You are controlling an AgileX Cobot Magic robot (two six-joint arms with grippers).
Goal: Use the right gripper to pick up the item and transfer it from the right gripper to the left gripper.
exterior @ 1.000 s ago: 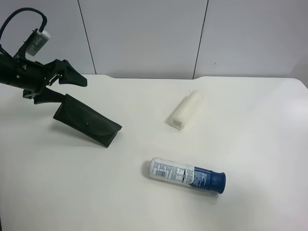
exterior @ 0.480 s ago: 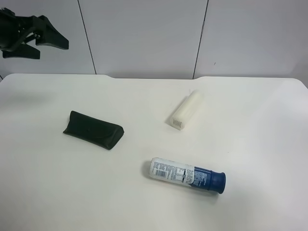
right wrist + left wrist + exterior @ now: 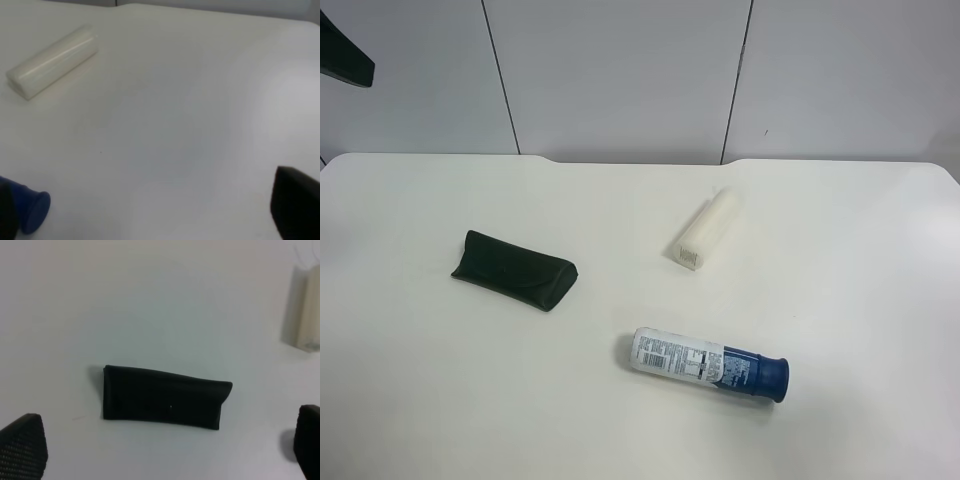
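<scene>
The item, a black-green glasses case [image 3: 513, 270], lies flat on the white table [image 3: 640, 430] at the exterior high view's left, with nothing touching it. Seen from the left wrist, the case [image 3: 162, 397] is well below my left gripper [image 3: 165, 452], which is open, its fingertips [image 3: 22, 447] wide apart and empty. Only a black edge [image 3: 345, 58] of that gripper or its arm shows at the exterior high view's top left corner. My right gripper [image 3: 150, 212] is open and empty above the table, and the case does not show in its wrist view.
A white rectangular block [image 3: 705, 230] lies right of the table's middle and also shows as the block [image 3: 52, 61] in the right wrist view. A white bottle with a blue cap [image 3: 708, 363] lies nearer the front; its cap [image 3: 31, 210] is beside the right gripper's finger.
The arm at the exterior high view's left let go of the case's raised end and rose up and leftward, almost out of frame. The case dropped flat and has lain still since.
</scene>
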